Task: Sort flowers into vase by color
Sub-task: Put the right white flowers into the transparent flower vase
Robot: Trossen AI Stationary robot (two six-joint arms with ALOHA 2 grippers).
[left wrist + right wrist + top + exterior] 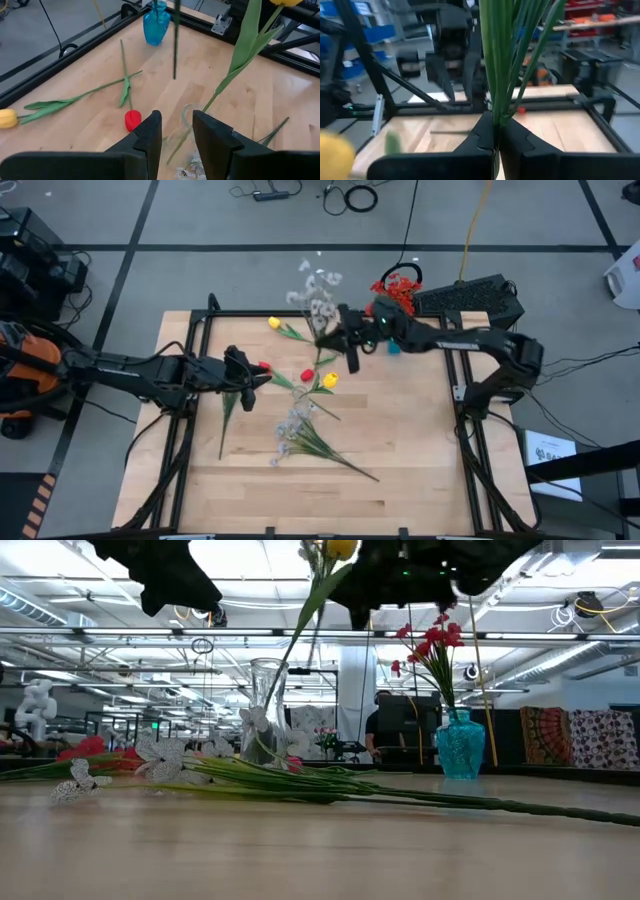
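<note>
Gripping a bundle of green stalks, your right hand was pinched fully shut on the white spray, whose pale blossoms fanned out over the far edge of the tabletop in the high view. That hand hung above the tabletop's far middle, and in its own wrist view the stalks rose straight up from between the closed fingers.

Your left hand waited over the left-centre of the tabletop with its fingers partly apart and nothing between them. Just past its fingertips stood a clear glass vase with one yellow tulip leaning in it (the stem crossed the rim at a slant). A red tulip lay on the wood beside that vase, and another yellow tulip lay farther off toward the tabletop's edge.

The teal vase stood near the far right side of the tabletop and already held the red flowers, upright. A second white spray with long green leaves lay flat near the middle of the tabletop, its blossoms close against the clear vase.
</note>
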